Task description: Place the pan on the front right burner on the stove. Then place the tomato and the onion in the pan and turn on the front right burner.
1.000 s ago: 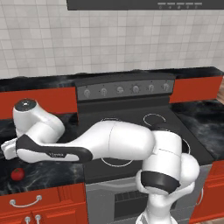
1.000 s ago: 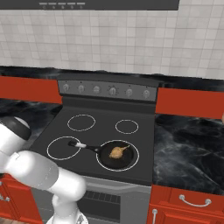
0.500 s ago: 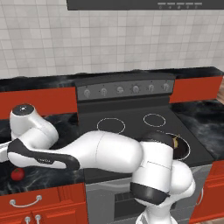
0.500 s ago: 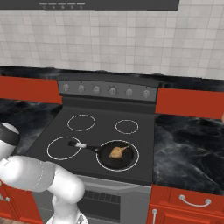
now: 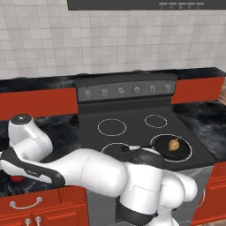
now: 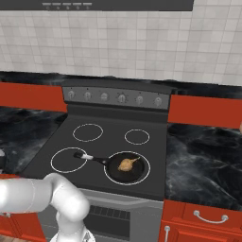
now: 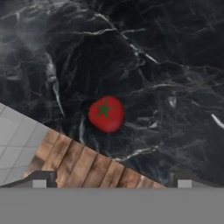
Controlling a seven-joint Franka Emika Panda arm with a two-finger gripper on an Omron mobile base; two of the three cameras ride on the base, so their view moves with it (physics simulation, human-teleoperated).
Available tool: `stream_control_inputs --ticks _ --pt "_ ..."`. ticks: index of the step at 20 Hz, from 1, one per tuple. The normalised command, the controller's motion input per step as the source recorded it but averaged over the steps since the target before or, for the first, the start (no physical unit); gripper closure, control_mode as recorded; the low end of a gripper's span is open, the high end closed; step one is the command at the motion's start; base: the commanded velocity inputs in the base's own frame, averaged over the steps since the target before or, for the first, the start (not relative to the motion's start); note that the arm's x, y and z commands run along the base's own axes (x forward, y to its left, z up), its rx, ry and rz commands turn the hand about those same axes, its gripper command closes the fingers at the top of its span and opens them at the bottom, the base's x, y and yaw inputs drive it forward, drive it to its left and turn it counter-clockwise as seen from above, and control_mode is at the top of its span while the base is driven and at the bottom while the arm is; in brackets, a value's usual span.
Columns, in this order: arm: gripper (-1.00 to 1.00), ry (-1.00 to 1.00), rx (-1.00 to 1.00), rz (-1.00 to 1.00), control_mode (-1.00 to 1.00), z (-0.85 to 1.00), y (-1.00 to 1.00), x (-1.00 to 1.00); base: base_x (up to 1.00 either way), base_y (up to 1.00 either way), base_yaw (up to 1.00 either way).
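Observation:
The black pan [image 6: 113, 173] sits on the front right burner [image 6: 149, 166] of the stove [image 6: 109, 124], its handle [image 6: 86, 156] pointing left. The tan onion [image 6: 125, 164] lies inside the pan [image 5: 182, 151], and the left base view also shows the onion [image 5: 173, 144]. The red tomato [image 7: 106, 113] rests on the black marble counter near its front edge. My gripper [image 7: 111, 183] hovers open straight above it, one fingertip on each side, touching nothing. Under my arm in the left base view, a sliver of the tomato [image 5: 16, 178] peeks out.
Grey back panel with round knobs [image 6: 122, 98] runs behind the burners. Black marble counter [image 6: 203, 156] and red cabinets flank the stove on both sides. Wooden floor [image 7: 83, 164] shows past the counter edge in the hand view. My white arm [image 5: 88, 172] stretches low across the stove's front left.
The arm has swung further left and down over the left counter, with its elbow now bulking across the front of the left base view. Pan and onion have not moved.

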Motion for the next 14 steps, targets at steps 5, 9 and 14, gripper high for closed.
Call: stream_control_inputs --ticks 5,9,14 --pt "-1.0 0.0 0.0 0.0 -1.0 -0.3 0.1 0.04 0.0 0.0 0.0" --pt "-1.0 0.0 0.0 0.0 -1.0 -0.31 0.06 0.13 0.0 0.0 0.0" --pt "-1.0 0.0 0.0 0.0 -1.0 -0.26 0.07 0.16 0.0 0.0 0.0"
